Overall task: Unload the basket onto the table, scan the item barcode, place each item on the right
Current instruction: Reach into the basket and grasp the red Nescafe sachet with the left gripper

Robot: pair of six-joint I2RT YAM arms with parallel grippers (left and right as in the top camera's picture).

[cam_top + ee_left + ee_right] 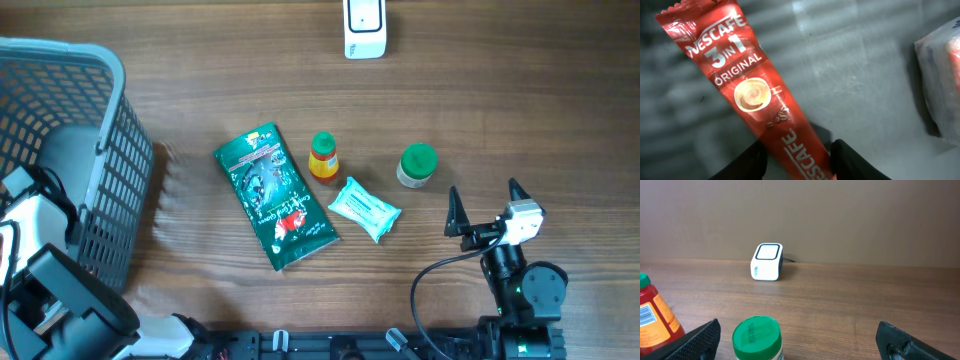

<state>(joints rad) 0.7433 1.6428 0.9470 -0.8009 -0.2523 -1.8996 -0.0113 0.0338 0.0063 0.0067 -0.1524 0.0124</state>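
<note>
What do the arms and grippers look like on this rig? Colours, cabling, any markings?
Both arms are mostly black. The right arm carries a white block at the wrist, with a black cable looping beside it. The right gripper has two tapering, pointed black fingers. The left arm mixes black and white housings; the left gripper has rounded black fingertips. No markings readable.

1 basket (110,190), 1 scanner (365,25), 1 pouch (277,197), 1 bottle (324,157), 1 jar (417,166), 1 packet (364,209), 1 sachet (755,95).

red sachet (760,95) printed "NESCAFÉ 3IN1 ORIGINAL", "NESCAFÉ" repeated lower along its length
</note>
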